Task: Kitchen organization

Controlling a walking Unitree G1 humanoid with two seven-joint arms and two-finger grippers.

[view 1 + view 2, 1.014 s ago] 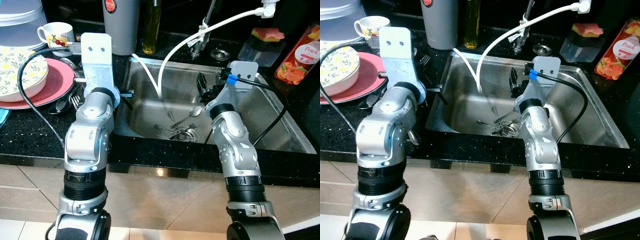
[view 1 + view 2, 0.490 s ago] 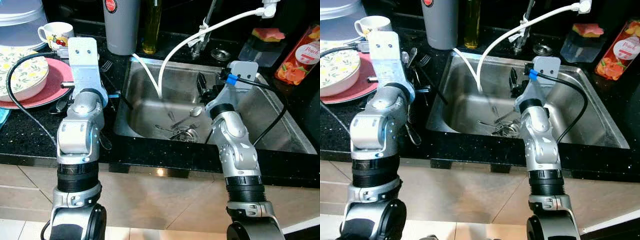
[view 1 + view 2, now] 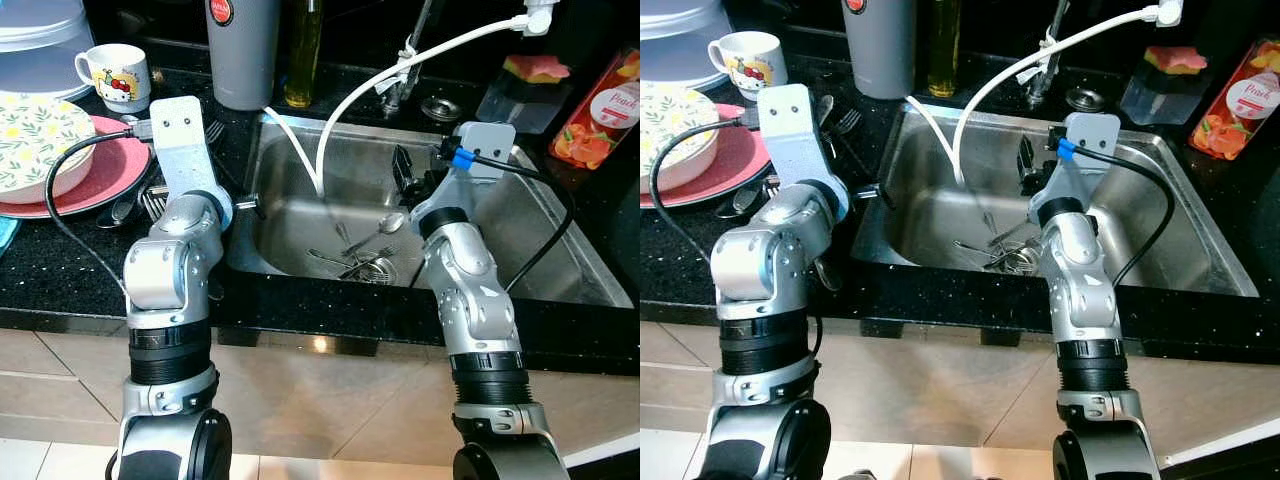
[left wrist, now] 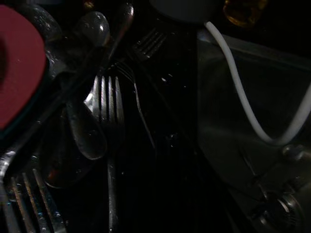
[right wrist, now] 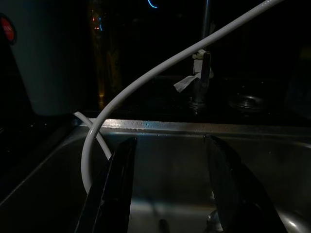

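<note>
Cutlery [image 3: 362, 258] lies loose at the sink [image 3: 520, 240] bottom, likely awaiting sorting, so the right claw [image 5: 170, 194] hangs above it spread wide and empty, while the left claw's state cannot be told over the forks [image 4: 108, 104] on the bench [image 3: 60, 270].
</note>
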